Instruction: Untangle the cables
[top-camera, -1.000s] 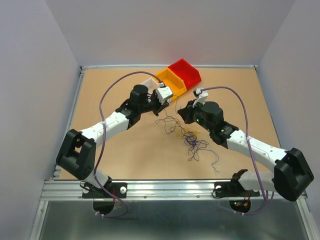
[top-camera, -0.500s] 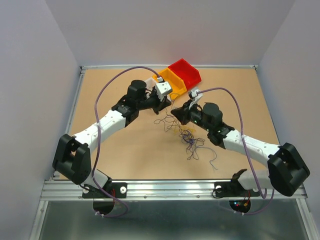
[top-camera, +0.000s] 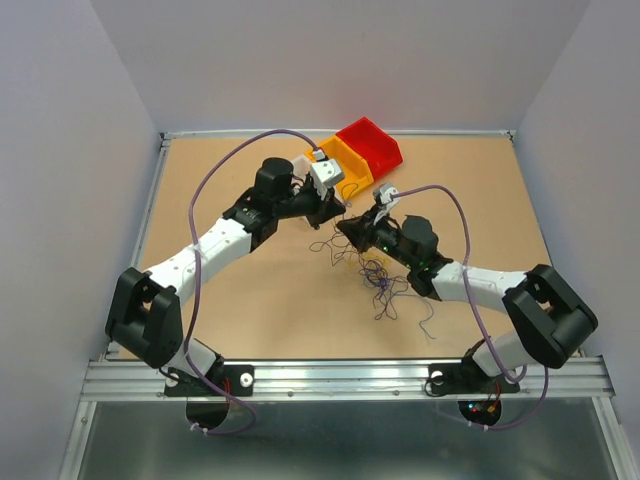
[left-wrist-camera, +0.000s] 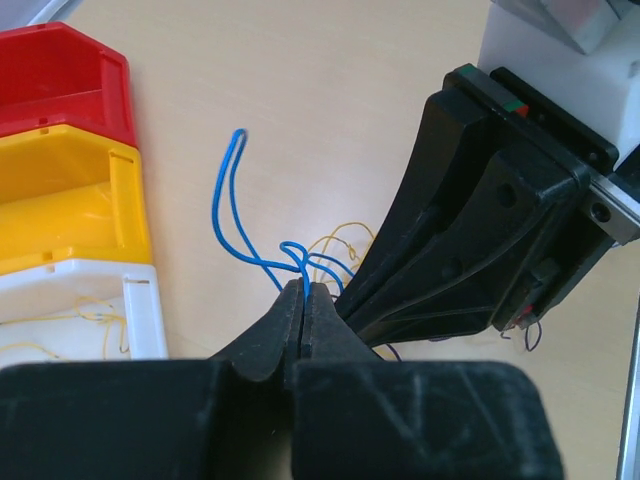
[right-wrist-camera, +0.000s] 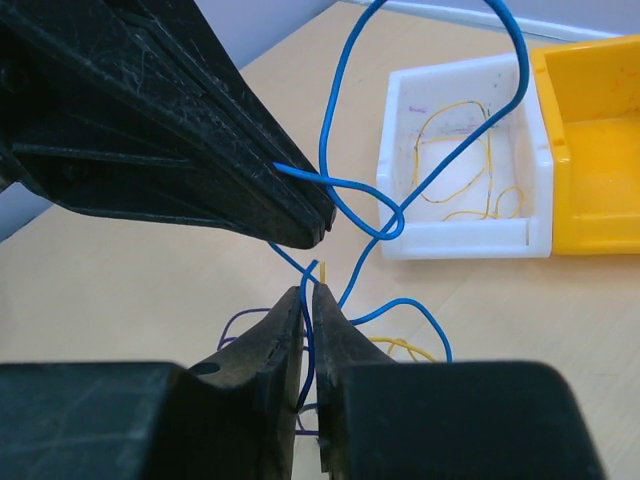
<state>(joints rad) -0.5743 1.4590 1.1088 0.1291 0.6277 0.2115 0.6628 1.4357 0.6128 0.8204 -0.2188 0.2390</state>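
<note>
Left gripper (left-wrist-camera: 303, 288), jaws pinching the blue wire (right-wrist-camera: 390, 232), holds it off the cables (top-camera: 380, 275) heaped centre frame on the desk (top-camera: 260, 310), probably freeing it; right gripper (right-wrist-camera: 310, 292), jaws barely parted, straddles it.

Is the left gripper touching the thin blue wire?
Touching. Left wrist view shows the left gripper shut on the thin blue wire, pinched between its tips.
</note>
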